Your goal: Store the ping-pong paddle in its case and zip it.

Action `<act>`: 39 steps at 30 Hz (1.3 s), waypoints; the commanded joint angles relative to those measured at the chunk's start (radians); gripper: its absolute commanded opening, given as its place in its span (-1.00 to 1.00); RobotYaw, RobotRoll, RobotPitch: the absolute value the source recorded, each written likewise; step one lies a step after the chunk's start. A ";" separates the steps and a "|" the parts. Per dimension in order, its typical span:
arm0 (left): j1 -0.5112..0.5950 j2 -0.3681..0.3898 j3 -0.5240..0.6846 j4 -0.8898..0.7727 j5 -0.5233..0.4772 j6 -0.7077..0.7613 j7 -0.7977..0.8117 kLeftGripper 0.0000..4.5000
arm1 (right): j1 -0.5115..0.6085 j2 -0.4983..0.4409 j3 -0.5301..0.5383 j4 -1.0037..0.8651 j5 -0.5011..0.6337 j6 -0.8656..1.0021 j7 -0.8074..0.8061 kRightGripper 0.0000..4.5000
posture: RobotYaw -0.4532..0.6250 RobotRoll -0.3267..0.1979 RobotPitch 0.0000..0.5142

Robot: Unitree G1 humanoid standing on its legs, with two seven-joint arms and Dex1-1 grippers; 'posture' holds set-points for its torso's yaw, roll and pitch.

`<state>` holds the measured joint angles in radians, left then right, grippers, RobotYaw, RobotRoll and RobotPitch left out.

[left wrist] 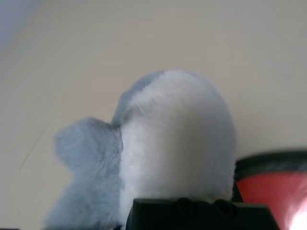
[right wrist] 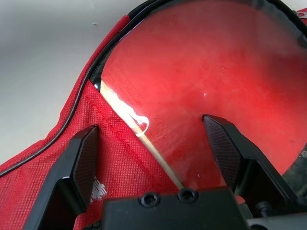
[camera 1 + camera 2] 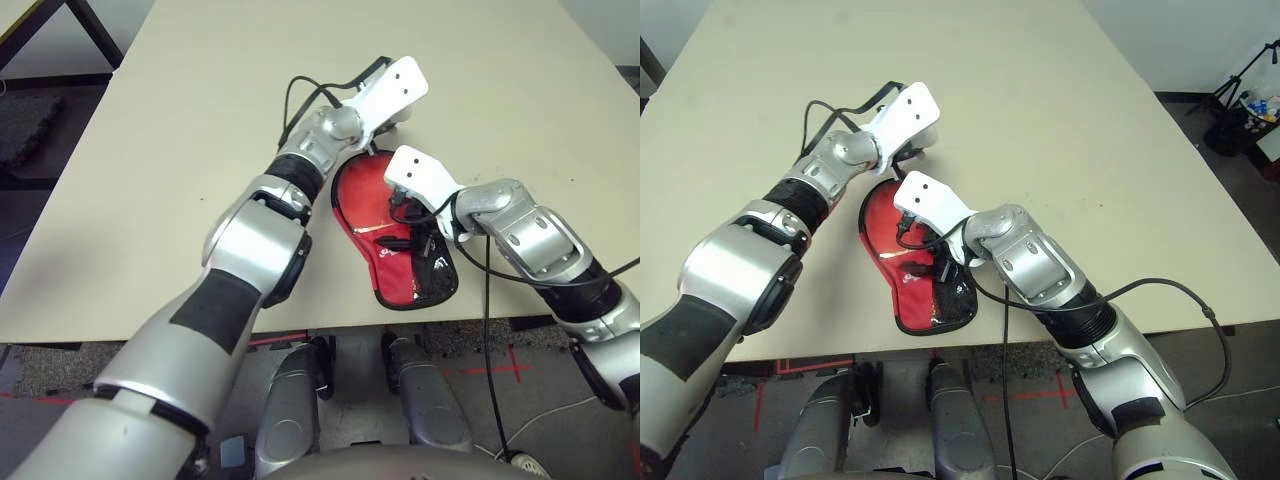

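Jaws wide over glossy red ping-pong paddle (image 2: 206,76) in red case (image 2: 57,158)

The case (image 3: 400,262), red fabric with a black zipper rim and a black mesh pocket, is lying flat near the counter's (image 3: 180,150) front edge, its narrow end pointing toward that edge. The ping-pong paddle's (image 2: 211,76) glossy red face is being partly covered by the case's red flap.
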<state>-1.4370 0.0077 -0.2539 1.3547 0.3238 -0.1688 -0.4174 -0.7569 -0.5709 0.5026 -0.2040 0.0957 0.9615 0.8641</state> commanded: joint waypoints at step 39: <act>-0.067 0.191 0.223 -0.028 -0.151 0.017 -0.230 1.00 | 0.014 0.053 0.046 0.205 -0.053 -0.085 0.039 1.00 | -0.27 0.25 0.04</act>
<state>-1.4778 0.1905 -0.0691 1.3411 0.2161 -0.1759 -0.6167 -0.7859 -0.5186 0.4960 -0.0864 0.0702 0.8477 0.9041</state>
